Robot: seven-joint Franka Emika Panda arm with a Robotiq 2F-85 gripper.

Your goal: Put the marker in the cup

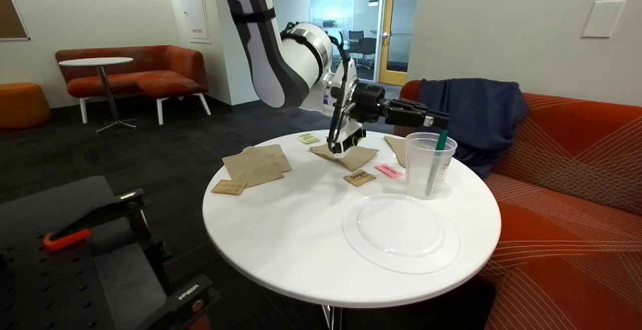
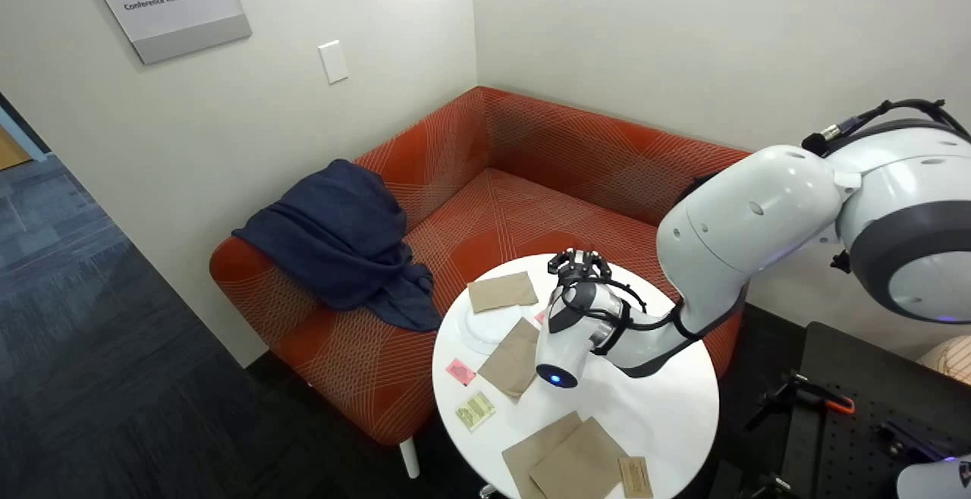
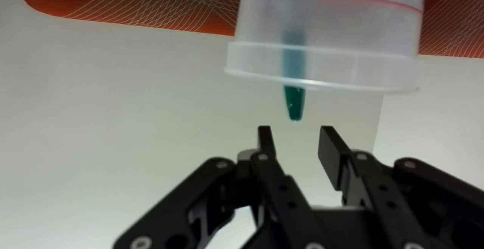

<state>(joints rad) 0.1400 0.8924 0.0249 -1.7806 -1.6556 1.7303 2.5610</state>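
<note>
Gripper point(image 3: 295, 135), 2 fingers parted with a gap between — green marker point(image 3: 294, 103) near their tips, leaning inside the clear cup point(image 1: 418, 172), its end above the rim, clear plate point(image 1: 401, 234) just beside, white round table point(image 1: 281, 239) beneath, red couch point(image 2: 523, 214) beyond.

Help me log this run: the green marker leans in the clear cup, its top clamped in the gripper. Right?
Not quite: the gripper is open, holding nothing, as the wrist view shows. The green marker does lean in the clear cup.
</note>
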